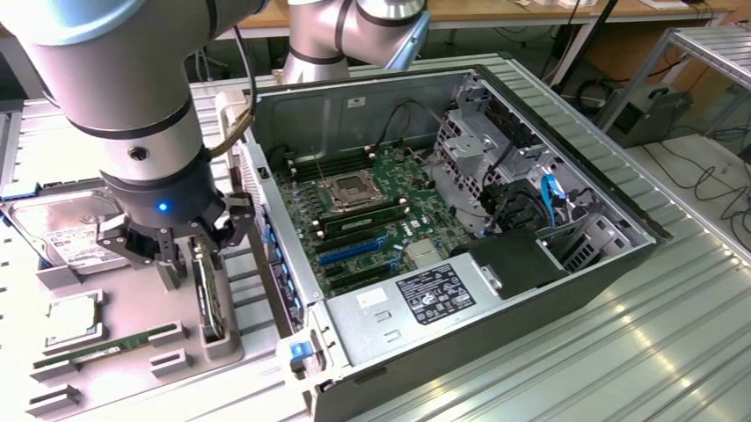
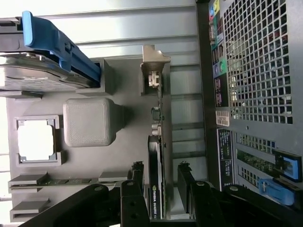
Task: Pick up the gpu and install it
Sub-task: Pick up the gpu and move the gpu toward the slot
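The arm (image 1: 112, 88) is holding its jaws open either side of the gpu (image 2: 155, 189), standing on edge in a gray holder (image 2: 123, 146).

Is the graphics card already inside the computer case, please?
No, the graphics card stands on the grey tray outside the case, under the claw.

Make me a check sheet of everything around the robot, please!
Surface: ribbed metal table with a grey tray on it.
Job's things: gpu standing on edge in the tray; open case beside it.
Clutter: hard drive, chip and memory stick, each in its own tray slot.
Claw: claw open, one finger on each side of the gpu, with gaps showing.
Cables: blue cable inside the case; black cables on the floor.
Surroundings: wooden desk behind; metal frame at the exterior view's right.
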### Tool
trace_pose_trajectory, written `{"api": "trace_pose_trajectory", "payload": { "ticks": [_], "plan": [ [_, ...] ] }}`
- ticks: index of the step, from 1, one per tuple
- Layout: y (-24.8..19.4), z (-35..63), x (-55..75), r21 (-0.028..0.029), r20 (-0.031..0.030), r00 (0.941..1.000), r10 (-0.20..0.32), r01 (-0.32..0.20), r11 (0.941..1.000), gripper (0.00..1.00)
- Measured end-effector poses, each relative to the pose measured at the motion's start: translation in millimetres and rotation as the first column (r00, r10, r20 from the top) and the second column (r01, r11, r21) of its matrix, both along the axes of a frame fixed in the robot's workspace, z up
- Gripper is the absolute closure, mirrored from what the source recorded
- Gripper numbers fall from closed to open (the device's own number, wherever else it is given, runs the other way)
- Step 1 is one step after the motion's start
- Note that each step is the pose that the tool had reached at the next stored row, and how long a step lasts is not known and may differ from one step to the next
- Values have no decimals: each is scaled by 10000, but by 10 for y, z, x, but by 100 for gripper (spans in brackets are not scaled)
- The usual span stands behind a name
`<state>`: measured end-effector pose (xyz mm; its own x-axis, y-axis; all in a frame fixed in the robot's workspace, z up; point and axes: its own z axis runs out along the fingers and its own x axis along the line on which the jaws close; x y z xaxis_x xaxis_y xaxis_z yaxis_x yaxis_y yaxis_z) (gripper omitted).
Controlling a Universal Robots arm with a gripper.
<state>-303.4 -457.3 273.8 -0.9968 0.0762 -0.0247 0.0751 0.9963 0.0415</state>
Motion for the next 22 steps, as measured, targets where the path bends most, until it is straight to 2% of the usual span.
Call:
{"api": "trace_pose_trajectory", "payload": {
  "ticks": [22],
  "plan": [
    [137,-299,-7,0,1,10000,0,0,10000,58]
  ]
}}
